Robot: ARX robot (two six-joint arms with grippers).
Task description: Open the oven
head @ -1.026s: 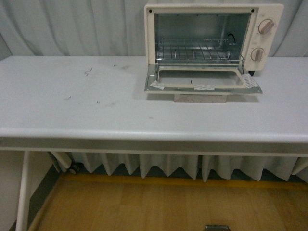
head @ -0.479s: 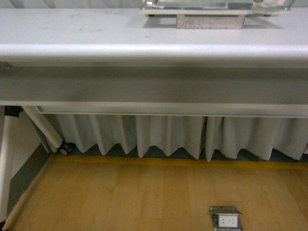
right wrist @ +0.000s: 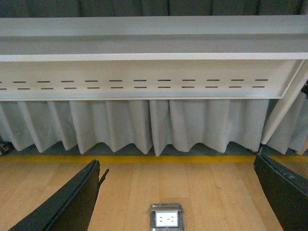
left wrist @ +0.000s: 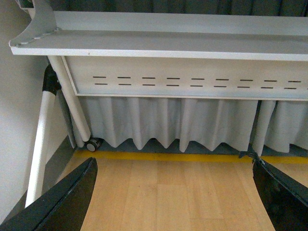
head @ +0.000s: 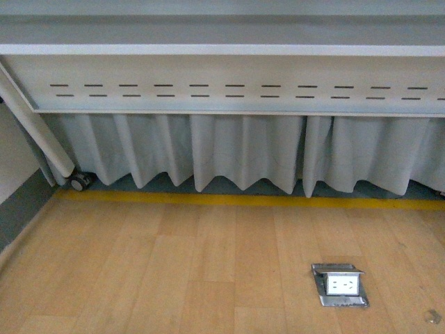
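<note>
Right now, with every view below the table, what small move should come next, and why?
Probably none beyond resting: both grippers, left and right, hang open and empty in front of the table, below its top. The oven is out of view.

Even, soft indoor light; sharp.

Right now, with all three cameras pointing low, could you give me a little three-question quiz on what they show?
1. True or false: the oven is in view.
2. What is set into the wooden floor? A) a drain B) a socket box C) a vent
3. Fill in: both grippers stand ____, gripping nothing.

Key:
1. False; only the underside of the table and the curtain show.
2. B, the floor socket box.
3. Open: left gripper, right gripper.
</note>
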